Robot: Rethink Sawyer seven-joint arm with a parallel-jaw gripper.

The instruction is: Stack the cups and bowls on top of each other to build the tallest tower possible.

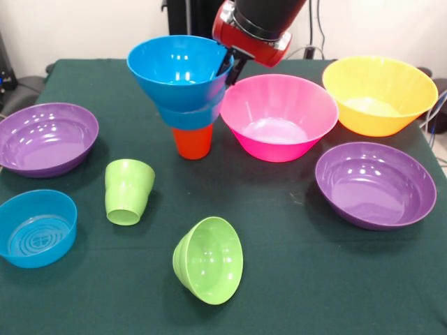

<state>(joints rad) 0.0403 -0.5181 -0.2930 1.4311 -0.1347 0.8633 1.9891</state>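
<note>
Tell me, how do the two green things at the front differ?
The green cup is narrow with stepped ridges; the green bowl is wider and ridged too. The cup lies on its side with the base toward the camera, while the bowl lies tipped on its side, its opening facing the camera. The cup sits farther back and left, the bowl nearer the front edge. Both are the same glossy lime plastic, and neither is on the stack.

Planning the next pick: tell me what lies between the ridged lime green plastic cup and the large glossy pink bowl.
In the front view, the orange plastic cup stands between the ridged lime green plastic cup and the large glossy pink bowl, carrying two nested blue bowls; otherwise only green tablecloth.
</note>
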